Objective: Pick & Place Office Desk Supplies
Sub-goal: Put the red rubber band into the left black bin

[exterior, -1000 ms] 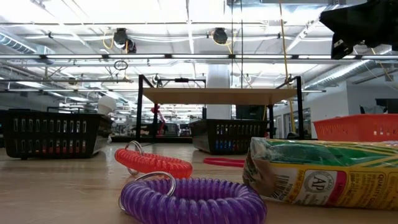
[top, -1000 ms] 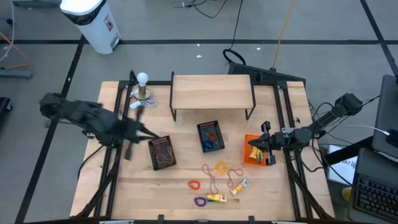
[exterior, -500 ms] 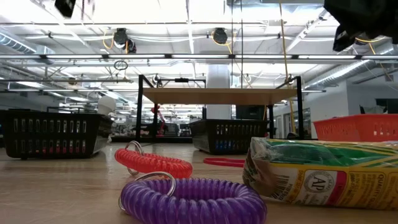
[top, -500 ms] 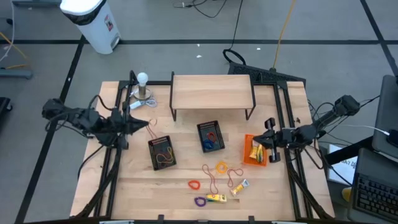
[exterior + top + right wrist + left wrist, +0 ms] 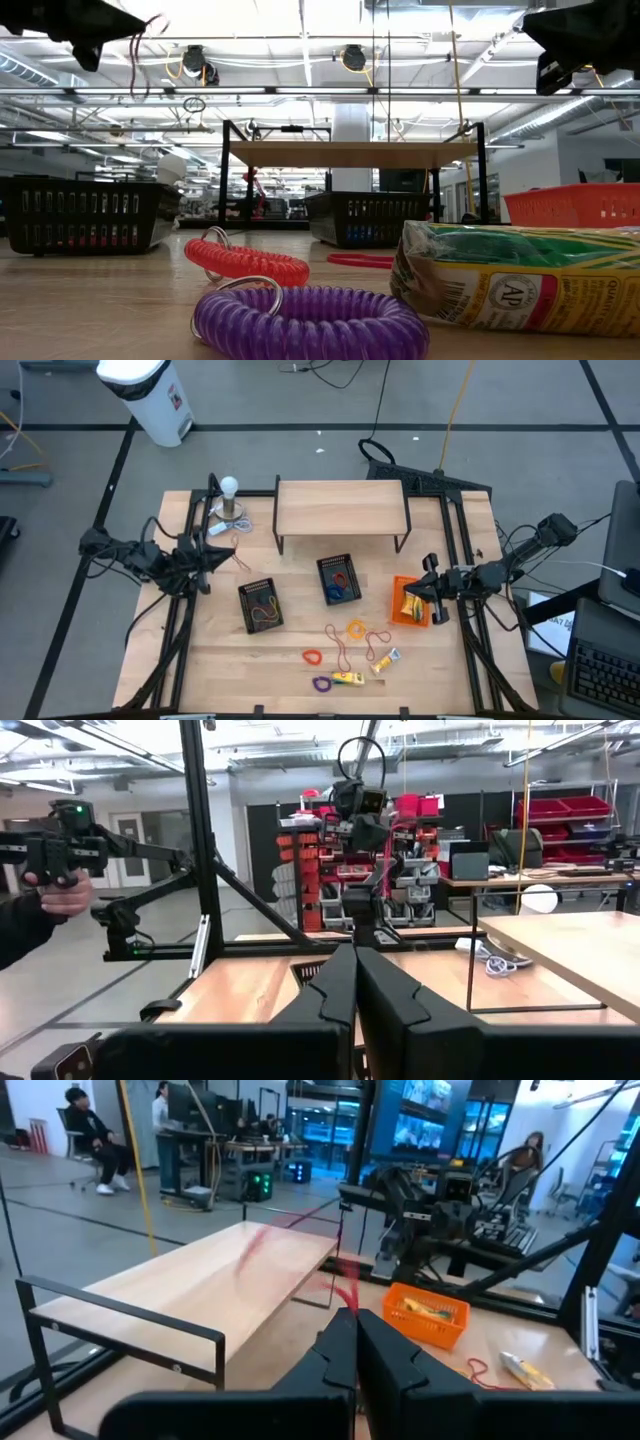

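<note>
The left gripper [image 5: 232,554] is raised near the wooden riser shelf [image 5: 340,508], its fingers pinched on a thin red elastic loop [image 5: 345,1280] that dangles from them. The right gripper [image 5: 428,586], fingers together and holding nothing, hovers over the orange basket [image 5: 399,610]. More loops and yellow packets [image 5: 348,679] lie on the tabletop [image 5: 230,670] in front of the shelf.

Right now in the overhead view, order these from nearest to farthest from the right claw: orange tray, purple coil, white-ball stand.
From the right claw:
1. Orange tray, directly beside it.
2. Purple coil, near the front edge.
3. White-ball stand, far back-left corner.
</note>
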`<state>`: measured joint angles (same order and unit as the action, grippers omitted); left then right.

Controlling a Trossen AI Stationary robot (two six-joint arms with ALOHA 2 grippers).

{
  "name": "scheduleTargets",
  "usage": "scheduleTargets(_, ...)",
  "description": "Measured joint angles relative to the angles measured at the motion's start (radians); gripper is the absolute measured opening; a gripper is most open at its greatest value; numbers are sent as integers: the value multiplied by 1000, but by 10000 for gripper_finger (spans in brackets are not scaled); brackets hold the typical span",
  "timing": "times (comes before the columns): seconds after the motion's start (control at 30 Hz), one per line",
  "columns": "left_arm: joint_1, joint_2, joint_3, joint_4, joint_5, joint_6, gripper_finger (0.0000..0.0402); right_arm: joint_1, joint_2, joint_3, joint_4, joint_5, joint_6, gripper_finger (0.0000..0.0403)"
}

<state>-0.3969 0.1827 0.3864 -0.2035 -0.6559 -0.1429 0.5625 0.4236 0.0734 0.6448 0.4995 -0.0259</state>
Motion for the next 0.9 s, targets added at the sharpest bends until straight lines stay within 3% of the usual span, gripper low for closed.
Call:
scheduleTargets(0.23, 0, -41, -26, -2, 1, 32, 0, -43, -4, 0, -1, 38, 27, 0)
scheduleTargets(0.43, 0, -94, -43, -7, 6, 66, 0, -106, -33, 0, -6, -102, 95, 0)
scheduleTargets(0.9, 0, -126, -148, 51, 101, 100, 0, -135, -57, 0, -82, -112, 93, 0)
